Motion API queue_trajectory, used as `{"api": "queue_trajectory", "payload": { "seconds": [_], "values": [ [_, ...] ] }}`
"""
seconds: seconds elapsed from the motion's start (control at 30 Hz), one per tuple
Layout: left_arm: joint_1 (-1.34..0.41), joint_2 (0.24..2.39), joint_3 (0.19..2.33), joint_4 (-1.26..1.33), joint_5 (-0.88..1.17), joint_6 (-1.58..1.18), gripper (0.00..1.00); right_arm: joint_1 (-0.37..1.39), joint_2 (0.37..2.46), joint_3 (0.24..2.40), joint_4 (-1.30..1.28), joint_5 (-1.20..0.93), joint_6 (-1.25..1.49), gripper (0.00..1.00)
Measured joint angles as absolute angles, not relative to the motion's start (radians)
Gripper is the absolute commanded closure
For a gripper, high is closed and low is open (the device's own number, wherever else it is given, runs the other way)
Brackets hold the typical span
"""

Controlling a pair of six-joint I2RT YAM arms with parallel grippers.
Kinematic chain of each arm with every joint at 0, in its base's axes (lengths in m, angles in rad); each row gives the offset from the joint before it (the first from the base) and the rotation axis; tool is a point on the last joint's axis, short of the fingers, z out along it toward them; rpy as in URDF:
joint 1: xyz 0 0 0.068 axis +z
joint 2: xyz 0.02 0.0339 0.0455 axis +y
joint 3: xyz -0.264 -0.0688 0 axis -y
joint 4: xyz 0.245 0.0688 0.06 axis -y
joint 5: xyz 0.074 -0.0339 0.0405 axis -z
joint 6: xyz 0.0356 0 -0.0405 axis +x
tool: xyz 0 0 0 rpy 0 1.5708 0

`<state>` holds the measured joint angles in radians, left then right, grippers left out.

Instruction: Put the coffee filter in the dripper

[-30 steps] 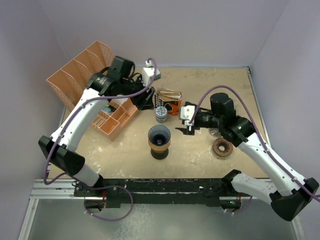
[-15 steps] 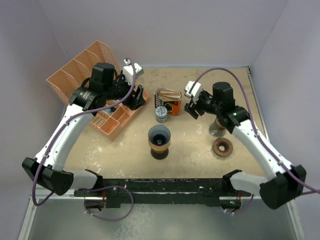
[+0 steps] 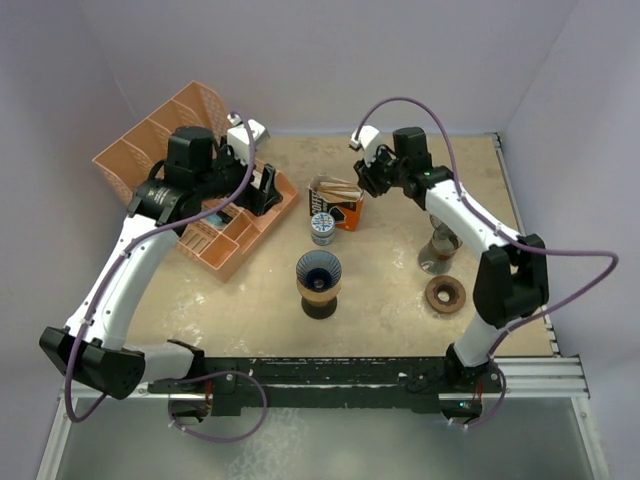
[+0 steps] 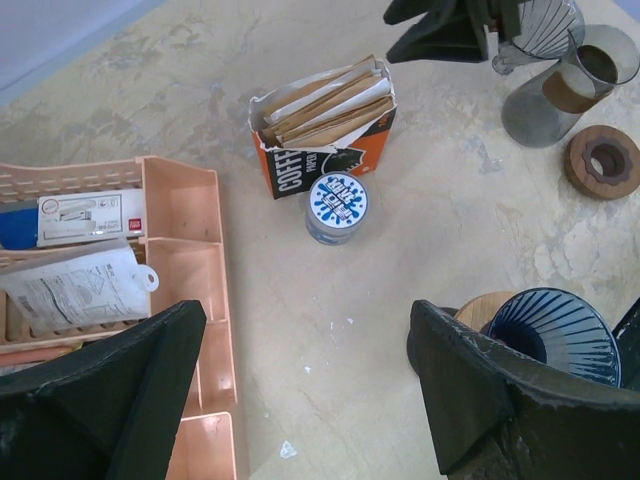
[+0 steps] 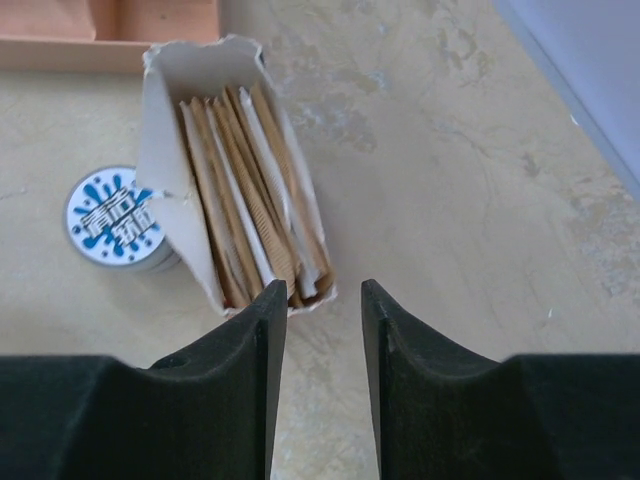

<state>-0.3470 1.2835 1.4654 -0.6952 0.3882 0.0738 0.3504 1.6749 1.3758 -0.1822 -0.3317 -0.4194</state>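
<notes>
Two grippers, both empty w/ jaws apart: right gripper [image 5: 323, 293] by filter box [image 5: 243, 185], left gripper [image 4: 308, 318] spread wide nr orange organizer

**Soft, even light in all 3 views**

The overhead view is bright and evenly lit. The source is out of frame, probably above. The arms cast only faint, blurred shadows on the tan table [image 3: 400, 300], and the pale walls show no hard glare.

In the left wrist view the left gripper [image 4: 308, 315] shows as near-black, soft-edged shapes. The filter box [image 4: 325, 130] and tin lid [image 4: 337, 200] are crisp, and the glass carafe [image 4: 535, 110] carries mild highlights.

In the right wrist view the right gripper [image 5: 322, 290] is featureless black. The paper filters [image 5: 250, 190] are sharp, with thin shadows between their folds. The wall strip in the upper right corner looks hazy.
</notes>
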Motion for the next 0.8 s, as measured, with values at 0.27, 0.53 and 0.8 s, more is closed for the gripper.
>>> {"api": "queue_trajectory", "payload": {
  "seconds": [0.27,0.53,0.8],
  "values": [
    [-0.340,1.261,1.444,-0.678,0.384,0.055,0.18,0.348,1.815,1.520,-0.199,-0.359,-0.418,0.70],
    [-0.340,1.243,1.441,-0.667,0.381,0.041,0.18,0.348,1.892,1.596,-0.245,-0.385,-0.422,0.72],
    [-0.340,1.230,1.439,-0.659,0.381,0.037,0.18,0.348,1.906,1.604,-0.278,-0.386,-0.427,0.69]
  ]
}}
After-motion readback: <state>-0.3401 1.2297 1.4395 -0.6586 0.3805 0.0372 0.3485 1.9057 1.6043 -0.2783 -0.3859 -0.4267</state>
